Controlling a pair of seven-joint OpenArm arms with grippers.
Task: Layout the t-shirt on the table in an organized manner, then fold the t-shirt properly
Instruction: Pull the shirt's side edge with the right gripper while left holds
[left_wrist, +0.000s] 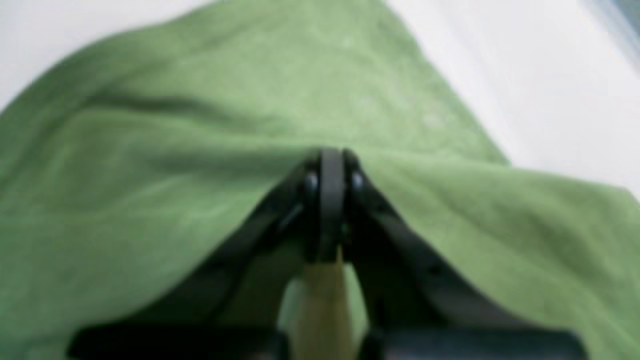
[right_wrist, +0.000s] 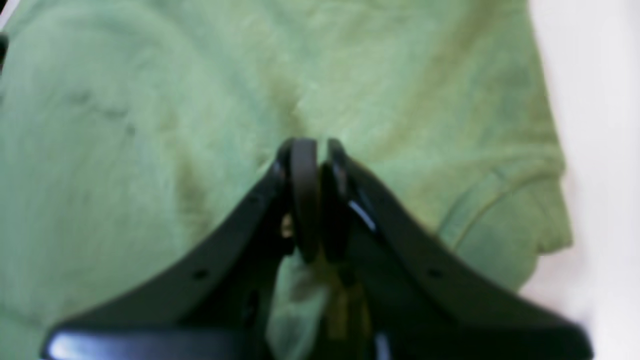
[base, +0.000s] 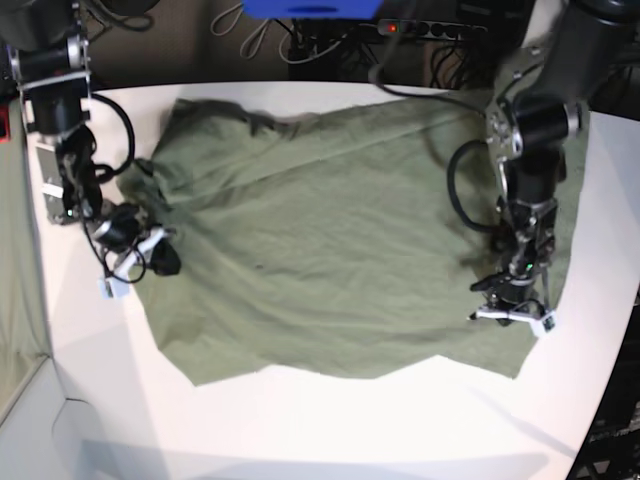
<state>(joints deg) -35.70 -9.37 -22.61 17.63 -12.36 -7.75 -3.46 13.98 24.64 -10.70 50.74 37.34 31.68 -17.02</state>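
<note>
**Both claws clenched on shirt**

While spread wide across the table (base: 330, 420), pinched at two edges. Left claw (left_wrist: 330, 160) clamped on a raised fold of shirt (base: 330, 260). Right claw (right_wrist: 312, 150) nipping green cloth near a sleeve. Wrinkled in the middle, hem edge ragged towards the front.
</note>
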